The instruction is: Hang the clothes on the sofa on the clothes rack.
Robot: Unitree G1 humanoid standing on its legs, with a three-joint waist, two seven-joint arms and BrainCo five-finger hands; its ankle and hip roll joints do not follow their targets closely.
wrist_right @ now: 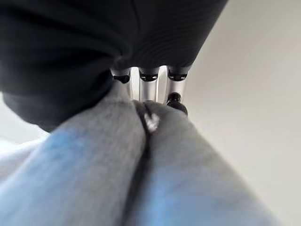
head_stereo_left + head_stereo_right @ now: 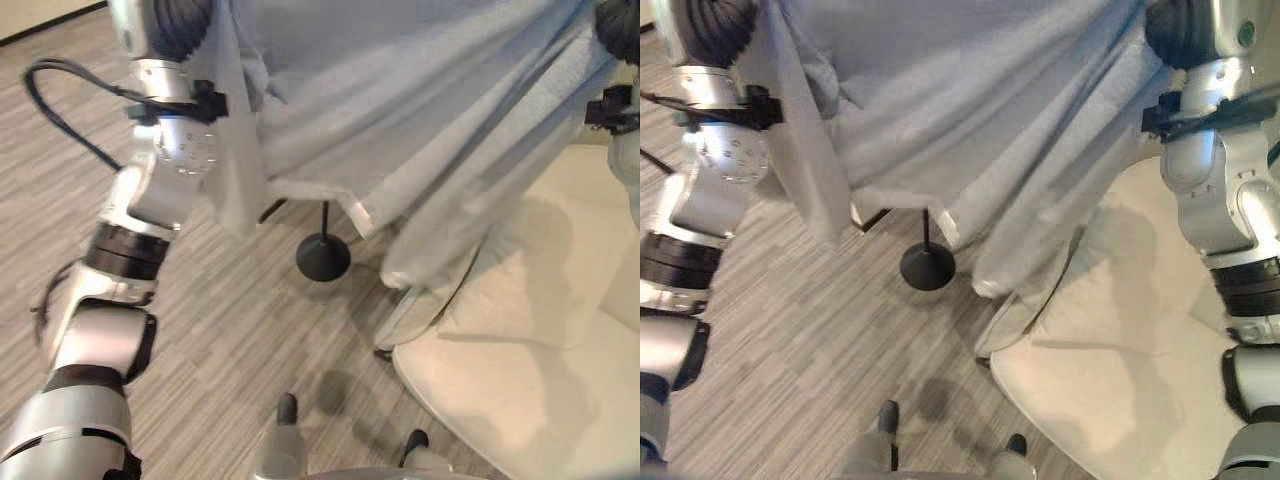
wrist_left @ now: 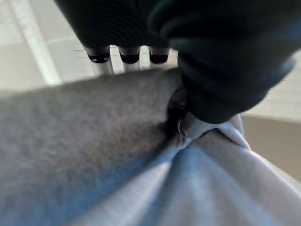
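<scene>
A large light grey garment (image 2: 400, 110) hangs spread between my two raised arms, and its lower edge droops over the sofa's front edge. In the left wrist view my left hand (image 3: 129, 56) has its fingers curled over a bunched fold of the grey cloth (image 3: 117, 155), with the thumb pressed against it. My right hand (image 1: 150, 77) pinches another fold of the garment (image 1: 141, 174) in the same way. The clothes rack's round black base (image 2: 323, 257) and thin pole stand on the floor under the hanging cloth.
The cream sofa (image 2: 540, 340) takes up the right side, its front edge close to the rack base (image 2: 927, 267). Striped grey-brown flooring (image 2: 230, 330) lies open to the left and in front.
</scene>
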